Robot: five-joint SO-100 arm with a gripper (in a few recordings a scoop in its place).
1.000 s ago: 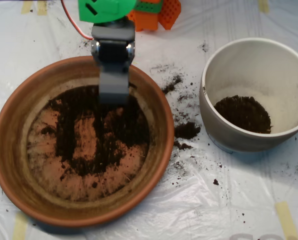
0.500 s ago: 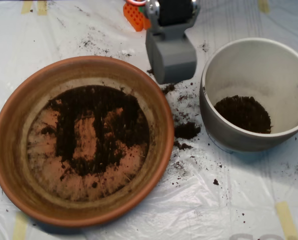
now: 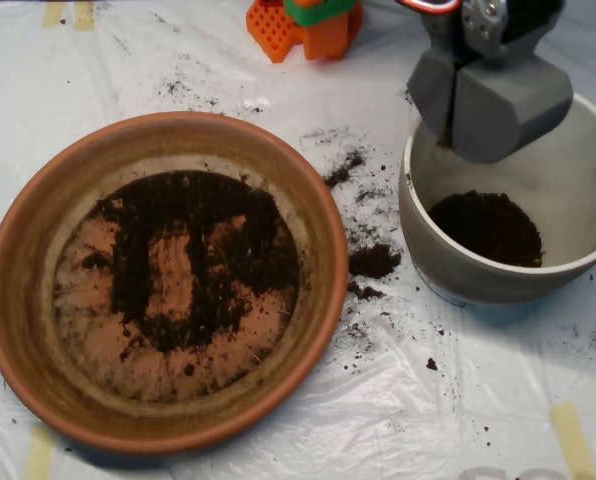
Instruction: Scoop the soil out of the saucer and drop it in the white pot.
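Note:
The terracotta saucer (image 3: 18,250) lies at the left, with a thin, streaked layer of dark soil (image 3: 208,250) on its floor. At the right stands the white pot (image 3: 578,190), holding a dark heap of soil (image 3: 486,228) at its bottom. My grey scoop (image 3: 483,110) hangs over the pot's upper-left rim. Its two halves are shut along a narrow seam, and whatever is inside is hidden.
Spilled soil clumps (image 3: 374,261) and crumbs lie on the plastic sheet between saucer and pot. An orange and green block (image 3: 303,25) sits at the top edge. A yellow tape strip (image 3: 570,435) marks the sheet at the bottom right.
The scoop has lifted out of the saucer's upper part and swung right across the gap. It now hangs over the white pot's rim.

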